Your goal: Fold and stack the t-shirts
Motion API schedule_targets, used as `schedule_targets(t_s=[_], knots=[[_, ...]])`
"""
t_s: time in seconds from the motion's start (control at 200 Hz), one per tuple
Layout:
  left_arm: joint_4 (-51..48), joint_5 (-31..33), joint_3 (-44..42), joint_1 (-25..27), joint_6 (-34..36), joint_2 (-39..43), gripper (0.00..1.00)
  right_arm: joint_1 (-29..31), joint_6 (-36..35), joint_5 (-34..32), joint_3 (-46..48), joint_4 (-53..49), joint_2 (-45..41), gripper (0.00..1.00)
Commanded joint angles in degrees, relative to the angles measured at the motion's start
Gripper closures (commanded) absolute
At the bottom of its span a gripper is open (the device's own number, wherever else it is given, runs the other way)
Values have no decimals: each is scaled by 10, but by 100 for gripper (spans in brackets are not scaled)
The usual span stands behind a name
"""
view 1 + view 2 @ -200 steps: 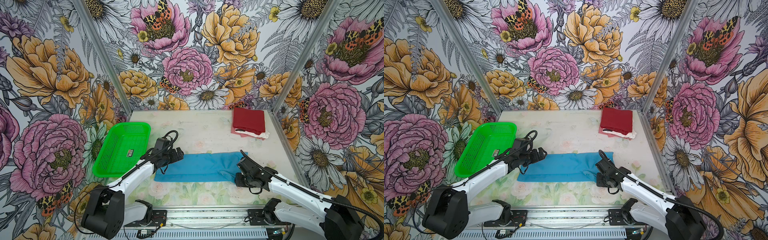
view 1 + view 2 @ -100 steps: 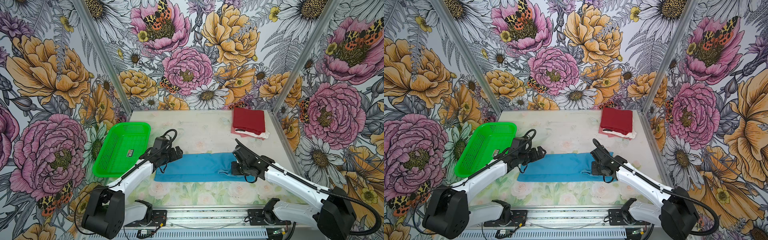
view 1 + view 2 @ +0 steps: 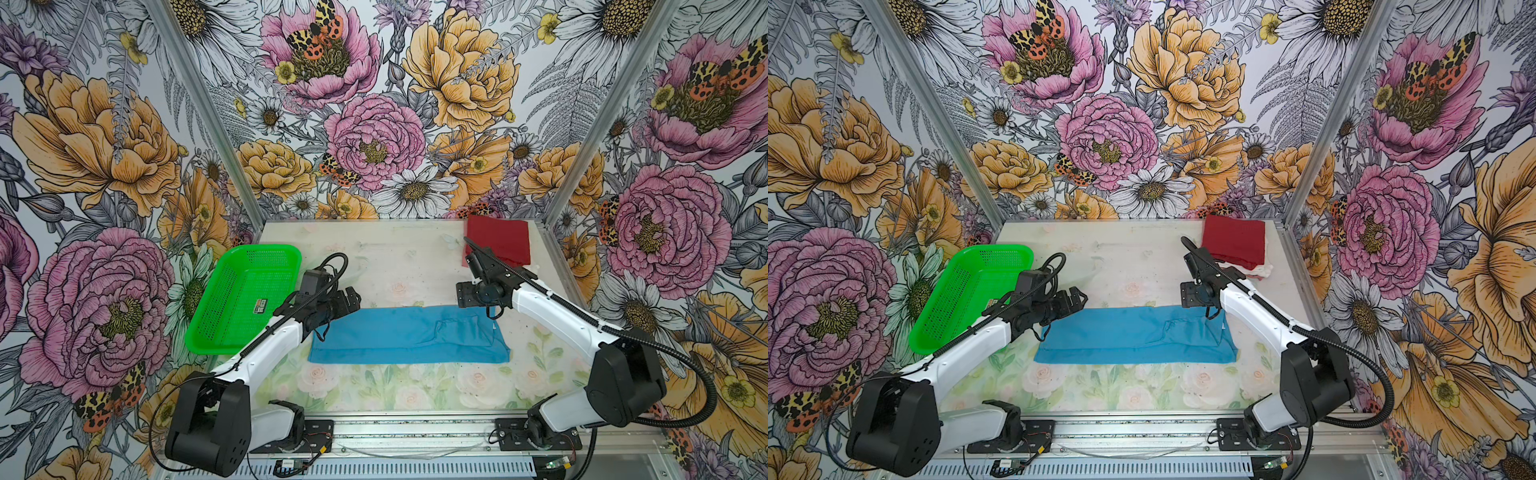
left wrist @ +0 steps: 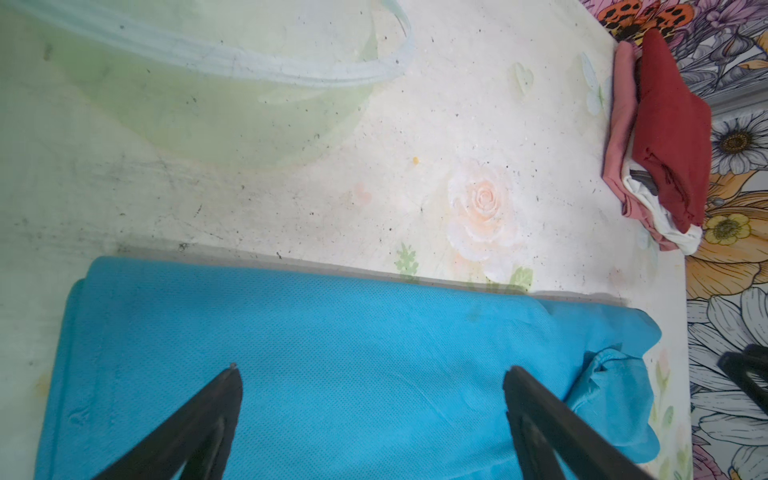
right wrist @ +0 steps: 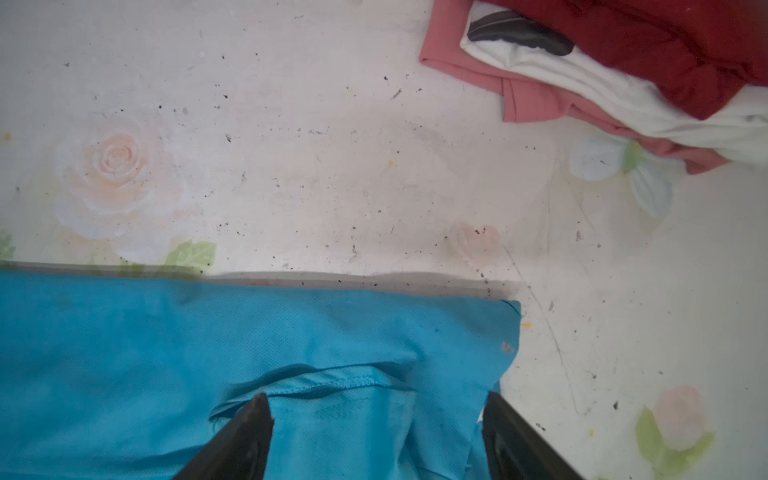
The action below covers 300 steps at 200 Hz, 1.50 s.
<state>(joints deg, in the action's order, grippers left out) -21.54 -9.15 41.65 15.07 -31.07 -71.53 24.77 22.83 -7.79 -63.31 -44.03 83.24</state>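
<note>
Blue t-shirt (image 3: 407,334) lies flat mid-table, nearer the near edge, already folded into a long left-right band. A tucked sleeve (image 3: 461,328) sits on top near its right end, and its hem (image 5: 332,382) is lifting a bit.

Left gripper (image 4: 371,374): jaws wide apart over the band's left end, nothing in them. Right gripper (image 5: 374,399): jaws also apart over the far right corner, straddling the sleeve hem, holding nothing.

The stack is at the far right corner of the table (image 3: 395,257): dark red t-shirt (image 3: 498,241) on top, white t-shirt (image 5: 623,83) and pink t-shirt (image 5: 532,99) under it, with edges poking out on the near side. Green mesh basket (image 3: 257,249) at left, well apart from the shirt, not involved.

Handling, my read:
- Thin mesh-knit cloth: light, limp, zero stiffness. It'll drape and sag from any pinch point.
- Looks a little slick, so layers will probably slide over each other and the sleeve could fall out.
- Not fragile; firm pinch is fine.

Where to grab: the corners of one short end, pinching through all layers. At the right end, catch the sleeve inside the pinch, not just the top ply. Carry low, lay it over, then release. For the move to the stack, grip the folded edge, not the loose edges.
</note>
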Motion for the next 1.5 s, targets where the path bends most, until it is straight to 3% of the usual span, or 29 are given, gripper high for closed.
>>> schedule_targets(t_s=[0.0, 0.355, 0.52, 0.655, 0.831, 0.861, 1.066, 1.366, 1.496], knots=[[14, -11, 23, -1, 13, -26, 1, 4, 16, 21, 44, -14, -51, 19], [46, 1, 128, 17, 1, -199, 1, 38, 161, 66, 244, 66, -114, 12], [59, 9, 156, 7, -12, -264, 1, 36, 173, 65, 254, 107, -63, 11], [70, 16, 147, 2, -16, -288, 1, 31, 150, 74, 210, 132, 11, 11], [69, 23, 83, -20, -30, -260, 1, 4, 83, 120, 71, 141, 179, 10], [66, 23, 70, -23, -32, -249, 1, -1, 72, 134, 36, 139, 212, 1], [28, 37, -24, 0, -64, -137, 1, -8, 19, 173, -242, 62, 412, 0], [-23, 51, -70, 140, -161, -7, 1, -31, 6, 229, -625, -54, 637, 1], [-21, 40, -47, 206, -193, 5, 1, -31, -20, 294, -722, -58, 679, 1]])
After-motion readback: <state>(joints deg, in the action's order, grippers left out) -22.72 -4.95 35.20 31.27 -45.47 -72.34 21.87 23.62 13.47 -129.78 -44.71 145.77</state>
